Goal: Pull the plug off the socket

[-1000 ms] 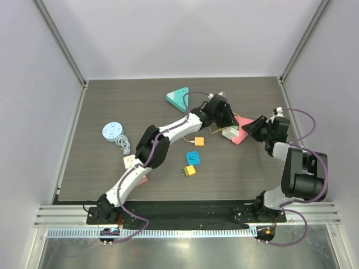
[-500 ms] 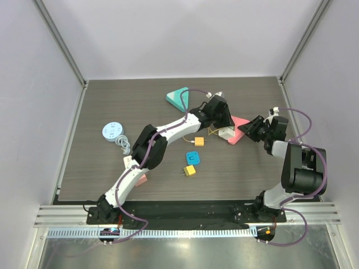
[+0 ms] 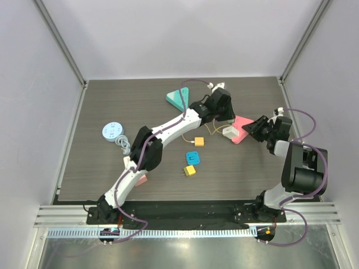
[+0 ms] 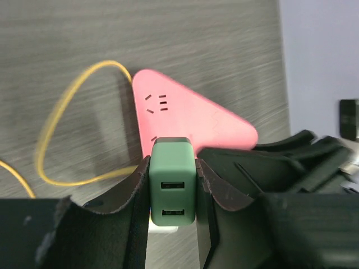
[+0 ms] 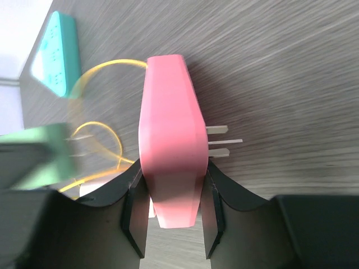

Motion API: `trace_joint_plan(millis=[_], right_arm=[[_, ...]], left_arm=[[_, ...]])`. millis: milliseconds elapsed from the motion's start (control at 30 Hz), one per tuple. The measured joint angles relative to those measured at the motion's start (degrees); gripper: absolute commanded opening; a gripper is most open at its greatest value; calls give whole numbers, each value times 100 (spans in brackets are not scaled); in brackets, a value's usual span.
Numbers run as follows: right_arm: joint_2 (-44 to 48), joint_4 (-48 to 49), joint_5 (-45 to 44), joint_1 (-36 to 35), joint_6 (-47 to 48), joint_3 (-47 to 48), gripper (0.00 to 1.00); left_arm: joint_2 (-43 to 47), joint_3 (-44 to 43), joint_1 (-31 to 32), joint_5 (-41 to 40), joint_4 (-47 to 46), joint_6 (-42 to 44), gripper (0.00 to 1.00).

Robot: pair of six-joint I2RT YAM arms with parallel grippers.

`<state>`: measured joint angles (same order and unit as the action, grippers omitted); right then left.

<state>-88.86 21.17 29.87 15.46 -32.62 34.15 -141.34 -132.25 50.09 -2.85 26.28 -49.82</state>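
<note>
Left gripper (image 4: 173, 174) clamped on green plug (image 4: 173, 196), its prongs clear of pink socket (image 5: 168, 112); right gripper (image 5: 171, 199) clamped across socket's sides; yellow cable (image 4: 56, 123) loops beside socket.

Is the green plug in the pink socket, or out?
Out: the right wrist view shows the green plug with bare prongs, apart from the pink socket.

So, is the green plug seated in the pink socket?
No: the right wrist view shows the green plug with bare prongs, apart from the pink socket.
</note>
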Motion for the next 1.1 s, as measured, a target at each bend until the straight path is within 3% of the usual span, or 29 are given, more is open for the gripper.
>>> trace_joint_plan(millis=[233, 467, 633, 733, 800, 867, 1100], right_arm=[[4, 59, -372, 125, 44, 35, 1], [11, 98, -400, 131, 39, 33, 1], [7, 138, -361, 256, -11, 11, 1], [-7, 181, -319, 339, -59, -13, 1], [-7, 197, -310, 348, -74, -22, 1], [-7, 219, -306, 352, -76, -31, 1], [-7, 337, -286, 352, -138, -98, 1]], left_arm=[[708, 1224, -529, 511, -925, -358, 0], [765, 1635, -824, 348, -914, -402, 0], [1246, 2415, -804, 118, -789, -197, 0], [1681, 2992, -787, 22, -734, -13, 11], [1991, 3381, -782, -31, -691, 120, 25], [2286, 3738, -778, -61, -673, 245, 30], [2546, 4207, -780, 83, -660, 546, 24]])
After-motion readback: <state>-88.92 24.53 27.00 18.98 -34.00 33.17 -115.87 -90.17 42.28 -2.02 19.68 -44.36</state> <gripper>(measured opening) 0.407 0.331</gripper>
